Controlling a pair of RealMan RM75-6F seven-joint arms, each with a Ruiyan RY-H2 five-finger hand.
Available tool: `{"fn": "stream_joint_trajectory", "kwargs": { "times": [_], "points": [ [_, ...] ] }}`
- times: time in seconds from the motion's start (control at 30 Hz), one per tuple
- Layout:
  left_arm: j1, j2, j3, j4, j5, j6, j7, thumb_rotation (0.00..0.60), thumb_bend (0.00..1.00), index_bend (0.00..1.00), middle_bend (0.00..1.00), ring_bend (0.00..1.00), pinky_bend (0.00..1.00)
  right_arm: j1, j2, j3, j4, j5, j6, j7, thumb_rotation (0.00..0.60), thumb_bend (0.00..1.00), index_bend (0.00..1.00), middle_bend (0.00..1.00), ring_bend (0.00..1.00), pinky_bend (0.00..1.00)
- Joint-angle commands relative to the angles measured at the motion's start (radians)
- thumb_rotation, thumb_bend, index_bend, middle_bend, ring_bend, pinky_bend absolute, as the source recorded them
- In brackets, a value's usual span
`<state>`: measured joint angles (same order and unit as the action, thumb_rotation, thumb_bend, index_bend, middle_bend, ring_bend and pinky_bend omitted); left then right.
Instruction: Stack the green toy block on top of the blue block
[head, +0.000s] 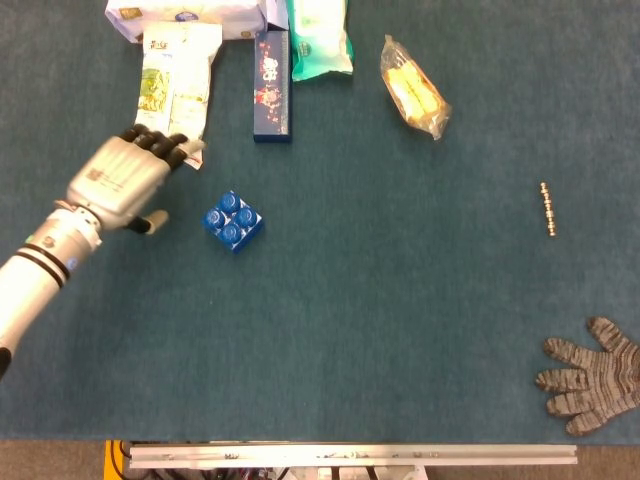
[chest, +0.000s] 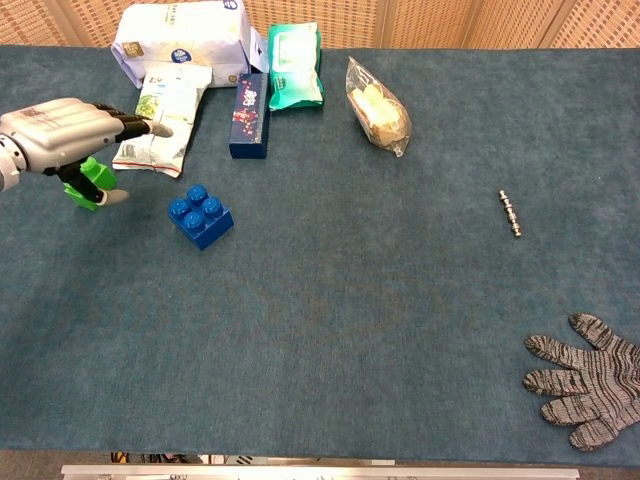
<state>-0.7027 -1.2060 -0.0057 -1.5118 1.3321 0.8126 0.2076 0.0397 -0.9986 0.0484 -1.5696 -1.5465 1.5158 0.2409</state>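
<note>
Our left hand (head: 122, 182) hangs over the far left of the bench (head: 380, 320), fingers (head: 160, 145) spread loosely and holding nothing, palm down. The green block (chest: 88, 181) sits directly beneath it: the head view hides it completely under the back of the hand, while the chest view shows it peeking out below the palm, between the thumb and the curled fingers, not yet gripped as far as we can judge. So the coming move turns on a plain vertical relation, hand above, block below, with only a descent and a close needed. The green block looks like a short two-stud brick of glossy hard plastic; we cannot tell its long axis, since most of it is hidden. The blue block (head: 233, 221) lies at about four o'clock from the hand in the head view, near but clearly apart, a squat square brick with four round studs on top, turned so that its corners point diamond-wise. Its studded top is the landing face, and we judge that the green brick will need to be turned to match that diagonal before it seats. Both blocks are rigid and smooth against the matte teal felt of the bench. Our right hand is out of sight in both views, so the left is the only candidate.
</note>
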Motion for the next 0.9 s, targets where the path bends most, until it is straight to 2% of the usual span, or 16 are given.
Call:
{"fn": "stream_joint_trajectory", "kwargs": {
  "times": [0.03,0.57,0.9],
  "points": [
    [0.000,-0.005,0.008,0.048,-0.005,-0.014,0.015,0.600,0.29,0.09,0.13,0.16,0.13,0.001,0.001,0.000,-0.003,-0.001,0.000,-0.002,0.600,0.23,0.16,0.25,0.08,0.13],
    [-0.007,-0.021,0.044,0.153,0.007,-0.062,0.063,0.600,0.29,0.09,0.13,0.16,0.13,0.004,0.002,-0.002,-0.015,-0.001,-0.006,-0.016,0.600,0.23,0.16,0.25,0.08,0.13],
    [0.005,-0.042,0.051,0.203,-0.003,-0.074,0.053,0.600,0.29,0.13,0.13,0.16,0.13,0.003,0.003,-0.003,-0.018,-0.001,-0.005,-0.021,0.600,0.23,0.16,0.25,0.08,0.13]
  ]
}}
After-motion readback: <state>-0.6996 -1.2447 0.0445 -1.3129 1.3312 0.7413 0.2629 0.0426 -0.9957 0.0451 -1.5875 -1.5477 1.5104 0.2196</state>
